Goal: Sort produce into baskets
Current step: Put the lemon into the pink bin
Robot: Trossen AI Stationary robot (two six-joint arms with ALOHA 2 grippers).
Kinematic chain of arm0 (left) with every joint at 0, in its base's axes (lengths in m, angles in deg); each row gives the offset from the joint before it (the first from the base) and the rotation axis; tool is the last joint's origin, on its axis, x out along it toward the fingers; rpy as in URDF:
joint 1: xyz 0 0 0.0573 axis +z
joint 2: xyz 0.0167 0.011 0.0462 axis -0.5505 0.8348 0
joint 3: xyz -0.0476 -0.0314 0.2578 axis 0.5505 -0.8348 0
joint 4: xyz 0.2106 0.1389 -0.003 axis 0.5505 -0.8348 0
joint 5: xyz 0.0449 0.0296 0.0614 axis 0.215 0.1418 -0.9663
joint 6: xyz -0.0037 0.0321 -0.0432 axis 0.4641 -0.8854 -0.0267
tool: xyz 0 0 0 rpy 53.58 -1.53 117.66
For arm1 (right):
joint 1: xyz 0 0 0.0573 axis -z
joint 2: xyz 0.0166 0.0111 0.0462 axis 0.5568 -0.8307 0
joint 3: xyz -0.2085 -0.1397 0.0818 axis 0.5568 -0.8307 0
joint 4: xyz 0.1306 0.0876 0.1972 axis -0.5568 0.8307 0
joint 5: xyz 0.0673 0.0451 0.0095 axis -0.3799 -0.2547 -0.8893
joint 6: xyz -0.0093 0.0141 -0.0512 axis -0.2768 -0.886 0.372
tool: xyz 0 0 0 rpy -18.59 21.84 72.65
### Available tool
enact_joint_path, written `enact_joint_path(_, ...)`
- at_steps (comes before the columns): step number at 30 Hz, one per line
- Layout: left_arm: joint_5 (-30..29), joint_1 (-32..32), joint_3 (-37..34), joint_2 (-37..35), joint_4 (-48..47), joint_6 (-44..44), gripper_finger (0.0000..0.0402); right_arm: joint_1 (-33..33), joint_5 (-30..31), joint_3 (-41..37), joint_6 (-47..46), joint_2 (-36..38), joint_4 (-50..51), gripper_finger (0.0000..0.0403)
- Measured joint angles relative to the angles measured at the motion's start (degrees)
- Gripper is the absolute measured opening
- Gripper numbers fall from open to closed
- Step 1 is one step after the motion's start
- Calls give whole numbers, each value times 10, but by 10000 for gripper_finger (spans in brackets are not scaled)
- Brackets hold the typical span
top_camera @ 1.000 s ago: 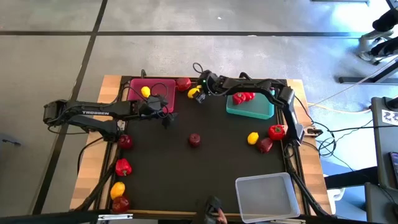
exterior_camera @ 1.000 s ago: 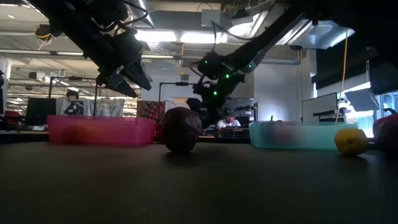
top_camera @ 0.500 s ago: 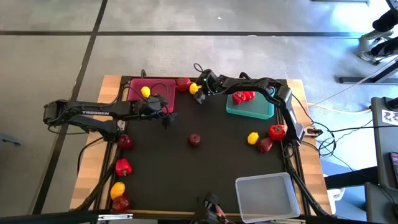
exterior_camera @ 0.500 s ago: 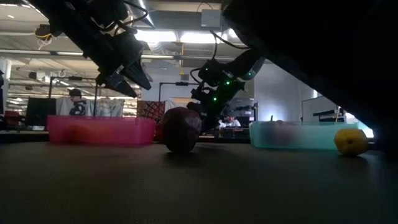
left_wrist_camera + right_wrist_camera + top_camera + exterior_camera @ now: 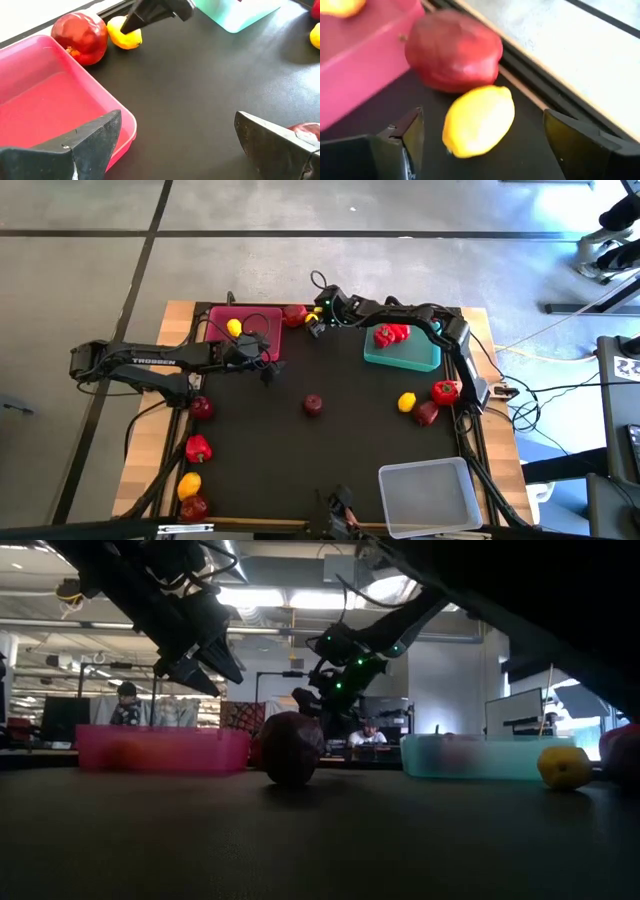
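Right gripper [image 5: 314, 323] sits at the far edge of the table, fingers spread wide, nothing between them. In its wrist view we see a lemon [image 5: 479, 120] lying in the gap ahead, with a dark red apple [image 5: 454, 50] touching or nearly touching it on the far side, and the pink basket [image 5: 362, 60] just beside both. Table edge is close behind the pair.

Left gripper [image 5: 175, 145] hovers at the near corner of the pink basket [image 5: 218, 322], also spread and empty. One lemon [image 5: 234, 328] already lies inside that basket. The teal basket [image 5: 420, 358] holds red peppers [image 5: 390, 335]; the clear basket [image 5: 430, 492] at the near right looks empty. The rest of the produce is scattered along the left edge, at centre and near the right edge.

Risks as we judge them:
- Lemon is smooth and oval; an off-centre close may squirt it sideways.
- A finger may clip the apple and roll it toward the table edge.
- Close quarters with the basket wall; a finger could catch the rim and shift it.
- Both arms work near the same basket, so we watch for contact.
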Motion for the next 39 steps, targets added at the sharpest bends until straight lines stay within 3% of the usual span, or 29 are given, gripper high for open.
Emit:
enact_joint_path(6, 0, 0, 0, 0, 0, 0, 384, 12, -17, 0, -40, 0, -8, 319)
enact_joint_path(13, 0, 0, 0, 0, 0, 0, 384, 37, -126, -1, -98, -22, -1, 319)
enact_joint_path(20, 0, 0, 0, 0, -1, 0, 384, 45, -151, 7, -105, -26, -6, 314)
enact_joint_path(32, 0, 0, 0, 0, -1, 0, 384, 50, -247, 7, -120, -34, -11, 171)
enact_joint_path(39, 0, 0, 0, 0, -1, 0, 384, 52, -265, 7, -116, -35, 8, 125)
